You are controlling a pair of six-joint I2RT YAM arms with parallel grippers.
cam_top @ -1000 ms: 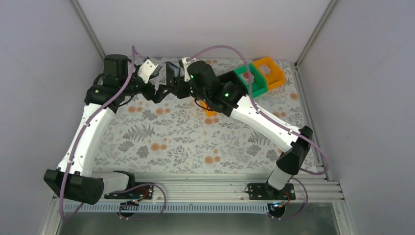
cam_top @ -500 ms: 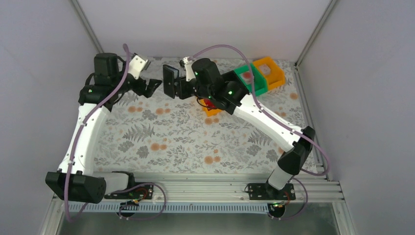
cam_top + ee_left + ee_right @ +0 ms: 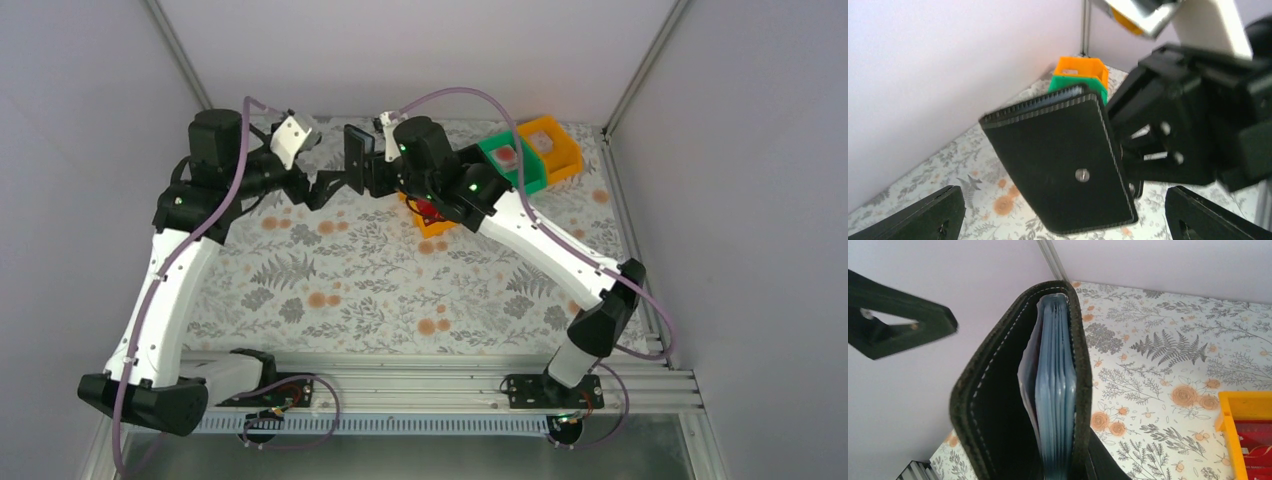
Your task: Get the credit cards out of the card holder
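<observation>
The black card holder [image 3: 355,152] is held upright above the far part of the table, with my right gripper [image 3: 370,175] shut on its lower end. Seen edge-on in the right wrist view, the card holder [image 3: 998,405] gapes a little. Several pale blue credit cards [image 3: 1055,390] are packed inside it. My left gripper [image 3: 330,185] is open just left of the holder, pointing at it. In the left wrist view the holder's black outer face [image 3: 1058,160] with its metal stud fills the space ahead of the left gripper [image 3: 1064,212], whose wide-apart fingers [image 3: 923,217] are not touching it.
A green bin [image 3: 515,160] and an orange bin [image 3: 552,145] stand at the far right. A small orange bin [image 3: 432,222] with red contents lies under the right arm. The back wall is close behind the holder. The floral table cover [image 3: 350,280] spreads out in front.
The left gripper drew back to the left, then returned to the holder, staying open. The right gripper shifted the holder slightly left and back.
</observation>
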